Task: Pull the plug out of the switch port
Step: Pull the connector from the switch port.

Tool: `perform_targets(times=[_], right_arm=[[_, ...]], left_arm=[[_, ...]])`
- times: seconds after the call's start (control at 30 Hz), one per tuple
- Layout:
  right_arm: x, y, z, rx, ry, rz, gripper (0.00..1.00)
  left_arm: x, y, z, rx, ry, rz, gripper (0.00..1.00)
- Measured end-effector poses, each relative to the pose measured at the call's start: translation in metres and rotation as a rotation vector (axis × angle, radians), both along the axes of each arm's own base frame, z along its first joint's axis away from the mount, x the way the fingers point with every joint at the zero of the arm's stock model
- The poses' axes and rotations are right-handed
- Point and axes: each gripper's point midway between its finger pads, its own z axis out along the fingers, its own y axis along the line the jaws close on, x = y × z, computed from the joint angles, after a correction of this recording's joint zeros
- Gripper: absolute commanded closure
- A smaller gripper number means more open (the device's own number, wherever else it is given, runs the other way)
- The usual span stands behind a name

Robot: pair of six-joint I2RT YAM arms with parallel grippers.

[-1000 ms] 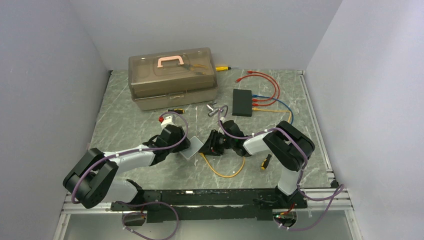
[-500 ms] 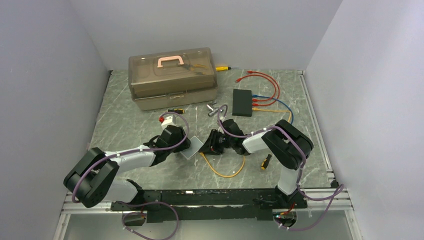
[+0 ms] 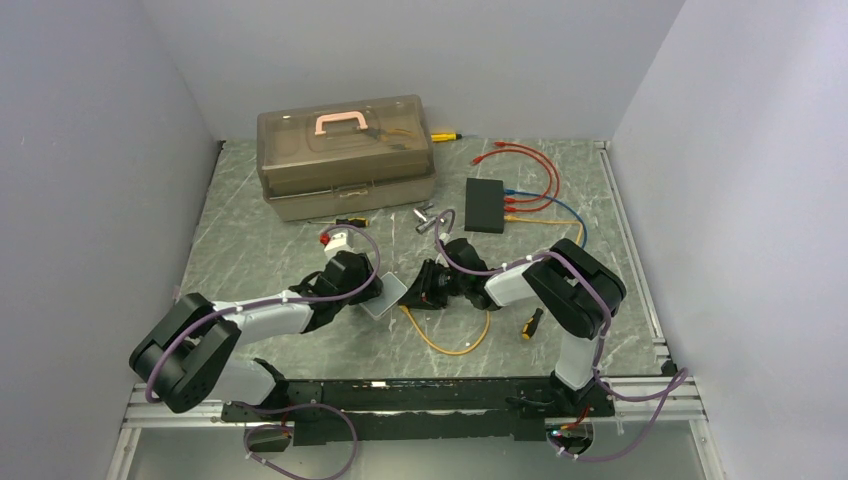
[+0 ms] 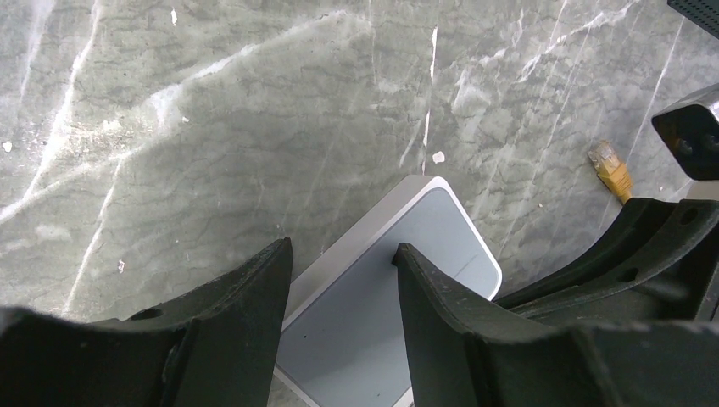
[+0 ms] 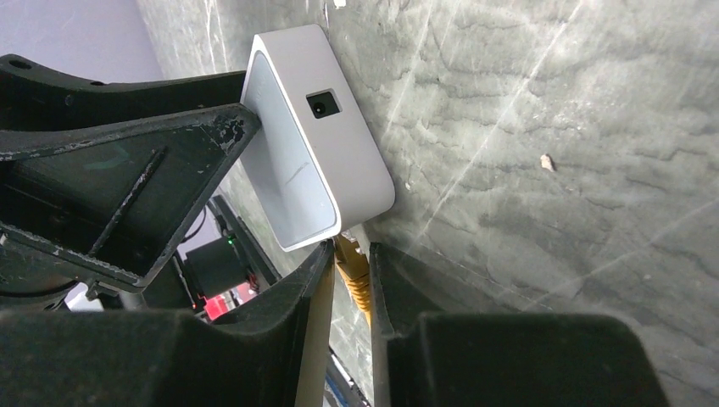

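- Near the middle of the grey marbled bench (image 3: 260, 220), both hands meet at a small flat silver-grey switch (image 5: 297, 170) that stands tilted on one edge.
- The left hand (image 4: 341, 251) has a finger on either side of that box, across its width. Since the box stands tilted, I judge the hand clamped on it.
- The right hand (image 5: 350, 250) has its fingers nearly together, gripping a yellow plug (image 5: 354, 275). The plug's clear tip meets the end of the box, but whether it sits in a port is hidden.
- The flat matte-black rectangular device (image 3: 485, 205) lies on the bench beyond the hands and a little to their right. Neither hand touches it.
- Its long axis runs near to far, and the red, blue and yellow cable plugs (image 3: 512, 203) enter its right long edge. A plug there would therefore come out toward the right.
- The right arm is the nearer one, as the black device lies just past its wrist on the far side.
- As I judge it, work on the switch has begun. The right hand would have to keep hold of its yellow plug and pull it away from the switch. The switch could slide with that pull, but the left hand holds it.
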Motion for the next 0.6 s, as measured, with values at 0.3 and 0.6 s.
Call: perform_targets(times=[0.3,0.6], right_arm=[[-0.0002,0.0005,-0.0006,0.009,0.007,0.021,1.00],[-0.0008,0.0009,-0.0001,0.011,-0.013,0.039,1.00]], left_arm=[[0.0007,-0.0010,0.0004,0.007,-0.011,0.004,0.46],[-0.0062,0.0017,0.0050,0.013,-0.008,-0.004,0.41]])
